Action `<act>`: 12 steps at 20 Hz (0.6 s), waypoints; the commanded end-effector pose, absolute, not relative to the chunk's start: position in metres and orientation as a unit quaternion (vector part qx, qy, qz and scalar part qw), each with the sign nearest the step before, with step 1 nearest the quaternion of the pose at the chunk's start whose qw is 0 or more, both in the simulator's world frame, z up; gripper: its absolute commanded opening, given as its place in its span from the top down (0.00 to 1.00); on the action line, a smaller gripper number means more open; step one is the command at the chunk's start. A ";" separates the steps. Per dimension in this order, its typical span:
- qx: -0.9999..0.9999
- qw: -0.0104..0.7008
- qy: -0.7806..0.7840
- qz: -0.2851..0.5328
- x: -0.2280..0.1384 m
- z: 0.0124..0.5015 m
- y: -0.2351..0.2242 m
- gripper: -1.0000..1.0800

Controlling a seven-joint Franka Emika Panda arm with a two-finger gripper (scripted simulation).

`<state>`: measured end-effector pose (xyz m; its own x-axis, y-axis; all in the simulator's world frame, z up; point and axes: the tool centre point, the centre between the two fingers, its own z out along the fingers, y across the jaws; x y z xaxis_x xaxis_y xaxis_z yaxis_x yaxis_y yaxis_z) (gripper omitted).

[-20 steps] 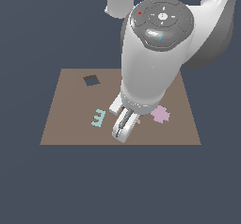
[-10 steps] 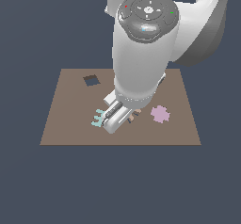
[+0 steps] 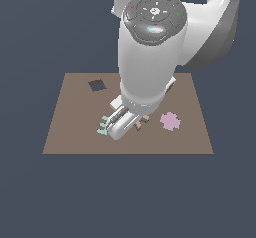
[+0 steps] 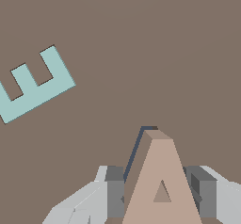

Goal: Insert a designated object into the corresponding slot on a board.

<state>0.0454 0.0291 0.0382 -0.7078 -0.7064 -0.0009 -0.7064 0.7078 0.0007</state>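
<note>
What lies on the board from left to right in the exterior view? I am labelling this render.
Dark square hole → teal E → gripper, mostly hidden behind the arm, with the tan A → pink flower shape, all on the board.

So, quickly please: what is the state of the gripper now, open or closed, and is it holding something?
Gripper: closed on the tan letter A block, one finger on each side.

a: what's on the board [image 3: 75, 137]?
b: a pink flower shape [image 3: 170, 121] toward its right edge, a teal e [image 4: 33, 86] left of centre, a dark square hole [image 3: 97, 85] near the far-left corner.
</note>
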 end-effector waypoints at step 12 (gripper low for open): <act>-0.380 0.000 0.925 0.001 0.045 0.030 0.029 0.04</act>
